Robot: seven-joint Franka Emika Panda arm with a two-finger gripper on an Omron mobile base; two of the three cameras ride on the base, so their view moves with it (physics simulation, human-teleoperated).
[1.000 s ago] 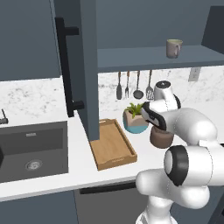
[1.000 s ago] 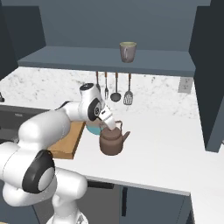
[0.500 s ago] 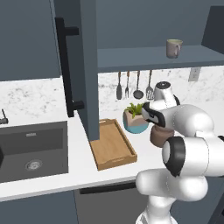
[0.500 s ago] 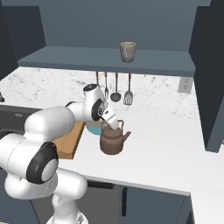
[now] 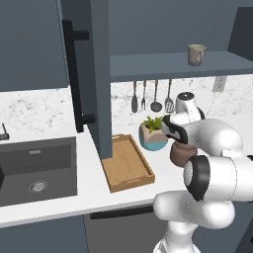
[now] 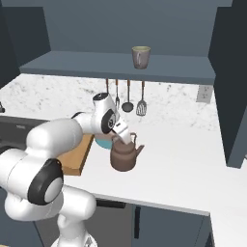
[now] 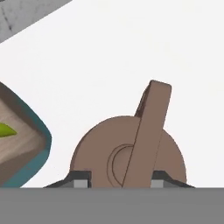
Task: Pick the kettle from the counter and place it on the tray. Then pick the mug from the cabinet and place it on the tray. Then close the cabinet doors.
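The dark-brown kettle [image 6: 124, 157] stands on the white counter [image 6: 183, 164], just right of the wooden tray [image 5: 126, 165]. My gripper [image 6: 126, 140] is down over the kettle's top. In the hand view the gripper [image 7: 120, 180] straddles the upright handle of the kettle [image 7: 96, 153]; the jaws are part closed, with a gap still showing on the left side. The arm partly hides the kettle [image 5: 180, 154] in the left base view. The grey-green mug [image 5: 196, 54] stands on the cabinet shelf [image 5: 163, 64], also seen as the mug [image 6: 141, 57]. One cabinet door [image 5: 99, 74] hangs open above the tray.
A teal plant pot [image 5: 152, 138] sits close behind the kettle, next to the tray's far end. Utensils [image 5: 150, 96] hang on the wall under the shelf. A dark sink [image 5: 34, 168] lies at the left. The other open door [image 6: 231, 87] stands at the right.
The gripper has come down over the kettle's handle and its jaws have narrowed around it. The kettle, tray and mug have stayed put.
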